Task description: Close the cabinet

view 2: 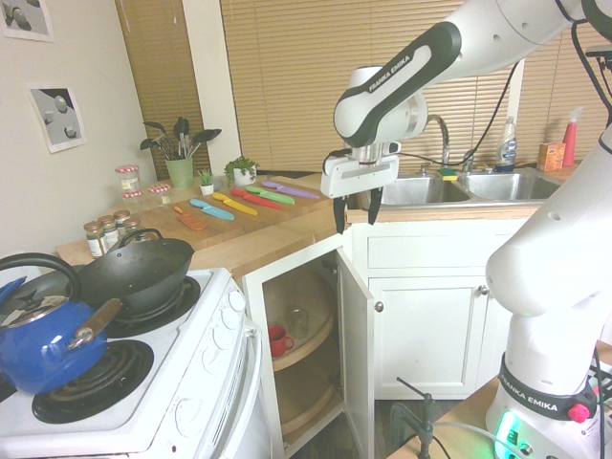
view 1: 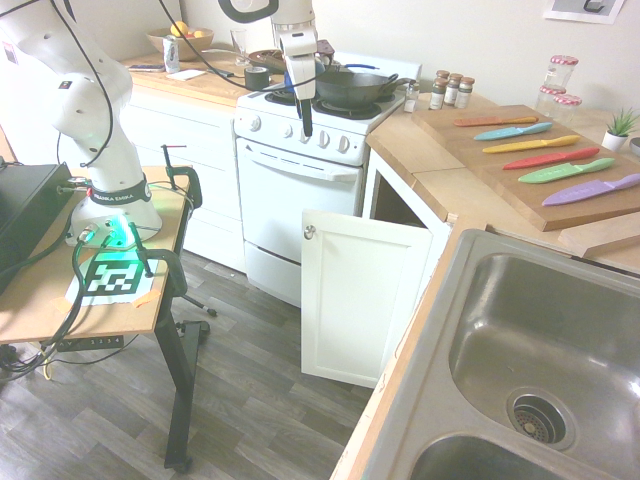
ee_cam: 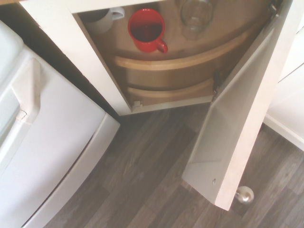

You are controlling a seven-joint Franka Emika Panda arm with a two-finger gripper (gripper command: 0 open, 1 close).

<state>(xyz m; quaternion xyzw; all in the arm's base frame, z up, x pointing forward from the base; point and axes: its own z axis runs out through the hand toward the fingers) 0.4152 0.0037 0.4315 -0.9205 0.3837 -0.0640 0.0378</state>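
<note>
The white corner cabinet (view 2: 306, 354) stands between the white oven with white knobs... The white base cabinet with the recessed-panel door stands in the corner, between the white stove (view 1: 300, 180) and the run of white cupboards (view 2: 430, 325) under the stainless steel sink (view 1: 520, 340). Its tall white door (view 1: 365, 295) is swung well open, and the small round silver knob (view 1: 309, 232) sits near the upper corner of the door's free edge.

Inside the cabinet are curved light wooden shelves (ee_cam: 190, 61). The upper one carries a red mug (ee_cam: 147, 31), a clear glass (ee_cam: 195, 16) just beside it and a white mug (ee_cam: 102, 20) on the mug's other side.

The black-fingered gripper (view 2: 358, 218) hangs above the open cabinet, pointing down, its two fingers spread wide apart with nothing between them. It is apart from the door.

On the wooden surface (view 1: 430, 165) above, a brown wooden board (view 1: 530, 160) holds a row of knives, among them a light blue one (view 1: 513, 131), a yellow one (view 1: 530, 144), a red one (view 1: 551, 158), a green one (view 1: 566, 171) and a purple one (view 1: 592, 189). Small lidded spice jars (view 1: 451, 90) stand near the stove. On the stove are a dark wok (view 2: 137, 275) and a blue kettle (view 2: 50, 342).
</note>
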